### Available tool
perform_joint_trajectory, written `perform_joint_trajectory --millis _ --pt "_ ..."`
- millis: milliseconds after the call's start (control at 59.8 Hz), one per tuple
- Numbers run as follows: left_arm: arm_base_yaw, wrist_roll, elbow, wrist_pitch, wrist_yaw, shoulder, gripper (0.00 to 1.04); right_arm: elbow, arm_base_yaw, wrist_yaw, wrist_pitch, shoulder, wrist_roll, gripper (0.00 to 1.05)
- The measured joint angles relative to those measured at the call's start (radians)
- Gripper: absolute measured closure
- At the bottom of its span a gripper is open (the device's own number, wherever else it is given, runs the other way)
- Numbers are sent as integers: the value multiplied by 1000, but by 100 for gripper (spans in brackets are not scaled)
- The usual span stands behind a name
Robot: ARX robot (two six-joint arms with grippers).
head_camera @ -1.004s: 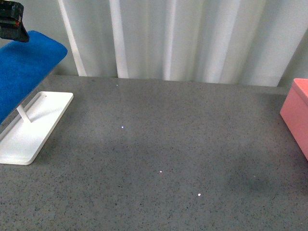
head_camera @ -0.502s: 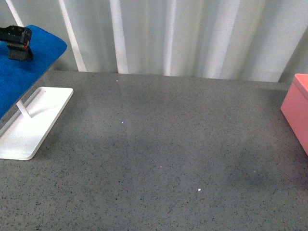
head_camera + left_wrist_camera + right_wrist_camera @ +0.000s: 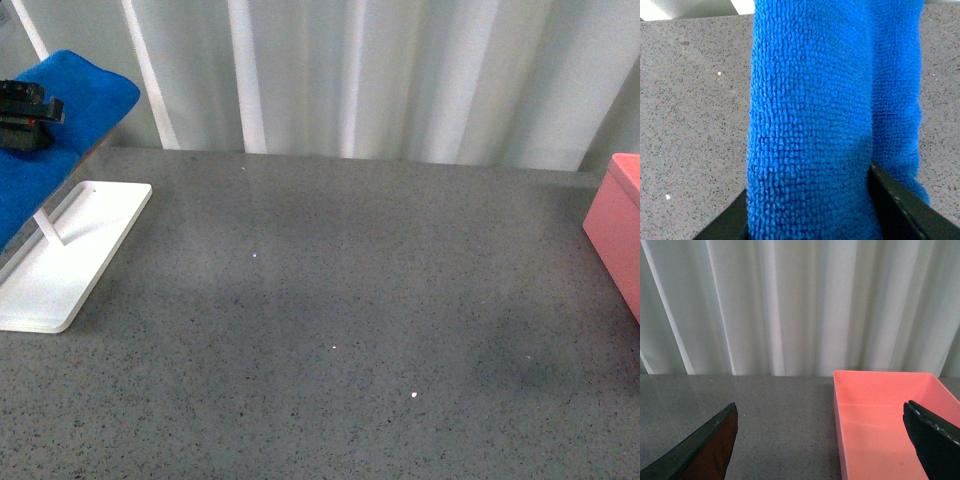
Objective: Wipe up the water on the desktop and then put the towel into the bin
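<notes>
Desktop (image 3: 350, 300) has a faint darker patch toward its right edge, probably the water. Bin (image 3: 620, 235) waits at that edge. Towel (image 3: 60, 110) hangs over the rack (image 3: 60, 265) at the left edge, left gripper (image 3: 810, 210) clamping it to lift off. Right gripper (image 3: 825, 440) idles, jaws spread, facing the bin.

Front view over desktop (image 3: 380, 300); wrist views close (shared desktop).

Left pincer (image 3: 810, 210) closing; right pincer (image 3: 822, 440) spread wide.
</notes>
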State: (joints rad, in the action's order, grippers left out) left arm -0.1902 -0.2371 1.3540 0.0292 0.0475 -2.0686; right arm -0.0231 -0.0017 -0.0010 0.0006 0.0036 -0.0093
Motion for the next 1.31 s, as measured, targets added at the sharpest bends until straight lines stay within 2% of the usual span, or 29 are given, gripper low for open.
perform_joint_trajectory --millis 100,218,301,469,569,636,837,971,1105,1305 --pt "-4 7 -21 -8 19 24 73 0 0 0 0 0 0 7" --pt "-11 22 -50 -14 88 77 91 0 0 0 0 0 0 7" --pt "-11 45 -69 -26 125 116 100 0 0 0 0 0 0 7" --pt "21 144 -144 -87 252 232 100 0 0 0 0 0 0 7" --pt "108 286 -243 -195 407 351 100 0 0 0 0 0 0 7" --pt "188 380 -297 -256 467 415 100 0 0 0 0 0 0 7" --pt "382 538 -352 -327 488 457 100 0 0 0 0 0 0 7" --pt "470 603 -349 -368 473 455 100 0 0 0 0 0 0 7" --pt "518 613 -315 -372 422 415 100 0 0 0 0 0 0 7" --pt "523 613 -305 -366 401 376 100 0 0 0 0 0 0 7"
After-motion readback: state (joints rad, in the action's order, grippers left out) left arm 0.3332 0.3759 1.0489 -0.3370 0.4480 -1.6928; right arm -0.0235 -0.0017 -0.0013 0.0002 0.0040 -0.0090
